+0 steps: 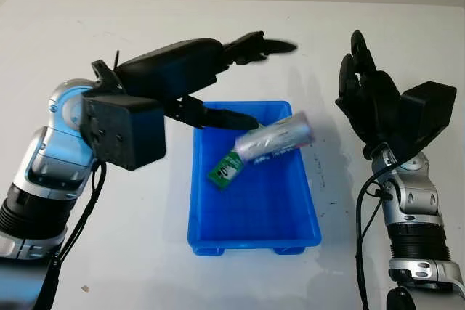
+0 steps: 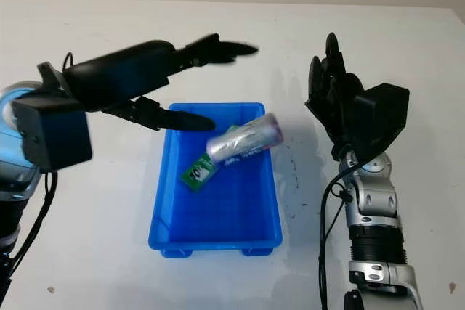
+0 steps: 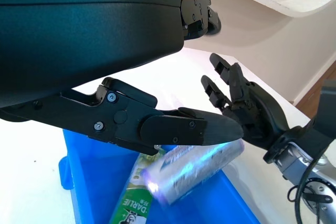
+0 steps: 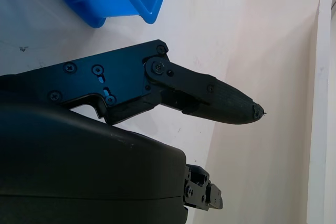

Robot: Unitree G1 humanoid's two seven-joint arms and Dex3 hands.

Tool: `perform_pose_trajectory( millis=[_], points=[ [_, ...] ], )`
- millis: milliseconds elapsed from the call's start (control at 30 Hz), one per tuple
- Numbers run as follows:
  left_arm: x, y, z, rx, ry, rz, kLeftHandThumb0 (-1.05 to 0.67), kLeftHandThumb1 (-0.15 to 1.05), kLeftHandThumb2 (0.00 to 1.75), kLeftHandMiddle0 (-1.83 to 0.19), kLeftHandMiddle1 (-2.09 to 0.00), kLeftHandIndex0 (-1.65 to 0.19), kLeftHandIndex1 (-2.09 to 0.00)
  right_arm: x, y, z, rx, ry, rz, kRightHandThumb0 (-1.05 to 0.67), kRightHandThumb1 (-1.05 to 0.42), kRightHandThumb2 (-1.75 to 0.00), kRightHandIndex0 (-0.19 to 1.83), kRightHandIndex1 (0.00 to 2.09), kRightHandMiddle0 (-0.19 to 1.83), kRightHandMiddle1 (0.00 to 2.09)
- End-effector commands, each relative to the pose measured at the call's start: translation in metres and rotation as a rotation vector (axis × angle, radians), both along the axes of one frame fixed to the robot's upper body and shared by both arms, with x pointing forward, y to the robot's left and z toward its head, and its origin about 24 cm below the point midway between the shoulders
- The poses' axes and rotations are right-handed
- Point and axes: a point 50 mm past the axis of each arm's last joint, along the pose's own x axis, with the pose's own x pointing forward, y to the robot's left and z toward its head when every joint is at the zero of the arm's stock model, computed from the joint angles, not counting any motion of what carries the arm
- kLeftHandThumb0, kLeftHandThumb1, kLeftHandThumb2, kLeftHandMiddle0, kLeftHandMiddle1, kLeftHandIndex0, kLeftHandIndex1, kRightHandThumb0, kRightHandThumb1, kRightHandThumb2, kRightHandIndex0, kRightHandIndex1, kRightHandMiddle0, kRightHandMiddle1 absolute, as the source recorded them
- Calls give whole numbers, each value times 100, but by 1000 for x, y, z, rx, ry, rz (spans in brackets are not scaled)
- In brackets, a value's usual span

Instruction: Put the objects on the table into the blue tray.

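Left hand (image 1: 218,81) hangs open above the blue tray (image 1: 251,234). Under it a silver tube (image 1: 276,138), blurred, seems airborne above a green packet (image 1: 226,170). Right hand (image 1: 370,103) stands open beside the tray.

The two eye views look forward and down from the head onto the white table (image 1: 109,252), set slightly apart, so both share the blue tray (image 1: 254,234), the left hand (image 1: 218,85) above its far end and the right hand (image 1: 367,103) beside it. The left wrist view sits tight behind its own fingers (image 3: 184,129), facing past them to the tray and the right hand beyond. The right wrist view, equally close, looks along its fingers (image 4: 210,98) across bare table, the tray's corner behind them.
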Motion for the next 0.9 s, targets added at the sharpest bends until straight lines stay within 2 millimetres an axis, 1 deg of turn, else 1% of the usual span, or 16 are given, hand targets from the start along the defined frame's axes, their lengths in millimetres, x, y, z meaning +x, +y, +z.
perform_pose_trajectory(
  millis=[0,167,267,367,467,500,533,633,733,767,867],
  points=[
    [-1,4,9,-10,-13,-2,-73,105,41,16,-4,19,-10,-2,1,0,6,-9,3,-69,-105,-76,-19,0,-19,0],
    [4,17,12,-115,25,13,-66,105,47,15,-5,18,-9,-1,0,1,2,-7,8,-70,-105,-76,-19,0,-19,0],
    [9,27,11,-212,19,68,-72,105,53,12,-6,15,-10,-1,0,2,9,-11,6,-70,-105,-75,-19,0,-19,0],
    [14,41,4,-358,24,139,-74,105,54,12,-6,14,-10,0,0,3,4,-19,9,-70,-105,-75,-19,0,-19,0],
    [19,53,-6,-503,49,189,-72,105,60,15,-4,17,-8,2,0,3,-10,-25,16,-71,-105,-76,-19,0,-19,0],
    [21,57,-10,-549,59,213,-72,105,61,16,-4,17,-8,2,-1,3,-10,-27,19,-71,-105,-76,-19,0,-19,0],
    [24,63,-17,-635,80,249,-72,105,61,16,-4,17,-8,3,0,3,-8,-29,18,-71,-105,-76,-19,0,-19,0],
    [29,77,-36,-801,125,330,-70,105,61,17,-4,18,-7,4,0,3,-5,-33,17,-72,-105,-75,-19,0,-19,0],
    [36,91,-60,-944,192,450,-71,105,64,19,-2,19,-3,5,1,3,6,-39,18,-73,-105,-74,-19,0,-19,0],
    [38,95,-69,-978,213,493,-73,105,64,19,-1,19,-2,5,1,3,11,-41,18,-73,-105,-74,-19,0,-19,0],
    [39,101,-82,-1012,234,551,-73,105,66,19,0,19,0,6,1,4,15,-47,18,-72,-105,-74,-19,0,-19,0]
  ],
)
